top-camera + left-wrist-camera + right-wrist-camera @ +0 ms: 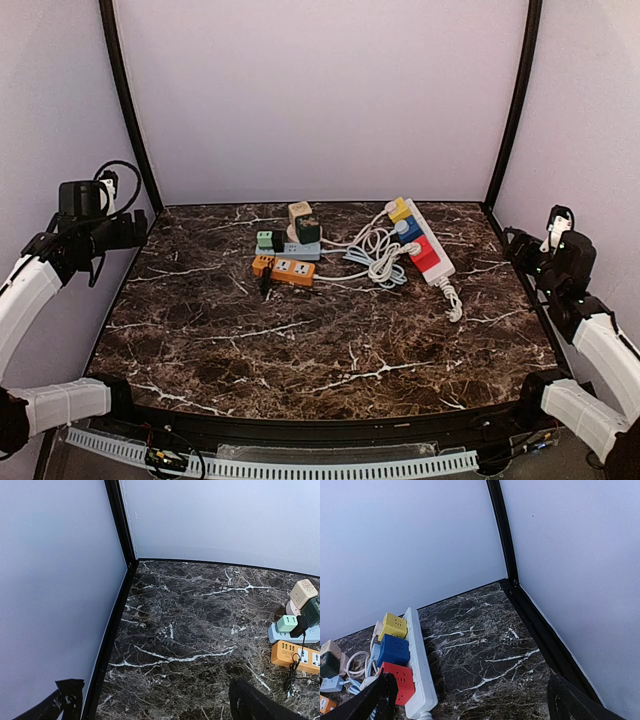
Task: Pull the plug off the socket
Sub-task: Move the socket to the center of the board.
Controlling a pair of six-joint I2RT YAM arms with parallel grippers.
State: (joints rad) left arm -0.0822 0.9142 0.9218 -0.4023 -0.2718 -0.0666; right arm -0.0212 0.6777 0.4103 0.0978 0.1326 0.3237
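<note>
— Two grippers, both hanging out at the sides: the left gripper by the left wall, the right gripper by the right one. Are they holding anything?

— Nothing. In each wrist view the fingers are standing spread wide, with nothing held between them.

— So the near half is lying open for an approach. Where is the plug sitting?

— Past the middle, left of centre. The orange strip is lying nearest. Just behind it the pale blue strip is carrying a black plug beside a green adapter. Its thin black cord is trailing nearward over the orange strip. I am guessing that is the one, though white plugs are also sitting by the white strip to the right.

— How is it going to handle?

— Small, hard and light, I am thinking, but seated tight. The strip is looking light too, so it is likely coming up with the plug unless one gripper is pinning it. I would be pinching the plug body across its sides, not the soft cord, and pulling straight up.

— Room?

— Getting tight there. The green adapter is sitting right against the plug, and a beige cube and a dark green cube are crowding just beyond. Farther back, the wall and black frame posts are closing things in.
</note>
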